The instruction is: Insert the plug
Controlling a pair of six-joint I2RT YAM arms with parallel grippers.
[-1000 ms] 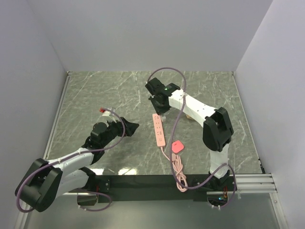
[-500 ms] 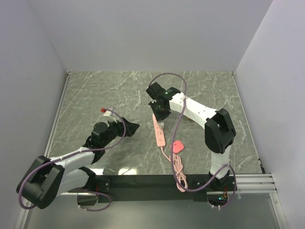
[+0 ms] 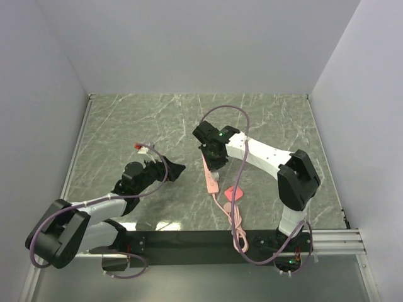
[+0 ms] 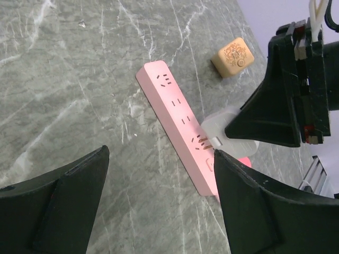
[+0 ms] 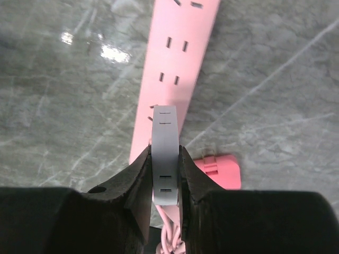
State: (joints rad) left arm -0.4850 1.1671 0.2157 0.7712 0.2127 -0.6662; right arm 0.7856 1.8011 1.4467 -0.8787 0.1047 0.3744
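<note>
The coral-pink plug (image 3: 235,192) lies flat on the table by the near end of the long pink power strip (image 3: 210,180), on the strip's cord. It also shows in the right wrist view (image 5: 220,172). My right gripper (image 3: 215,165) is shut on a white adapter (image 5: 164,153) with brass prongs. In the left wrist view the adapter (image 4: 222,127) has its prongs touching a socket near the near end of the strip (image 4: 175,100). My left gripper (image 3: 173,168) is open and empty, left of the strip.
A tan cube (image 4: 232,56) sits on the table to the right of the strip's far end. The pink cord (image 3: 237,229) coils toward the near edge between the arm bases. A small red-and-white piece (image 3: 138,146) is part of the left arm's wrist.
My right gripper has moved toward the near edge along the strip with the white adapter, down to a socket near the strip's near end. The left arm has barely moved.
</note>
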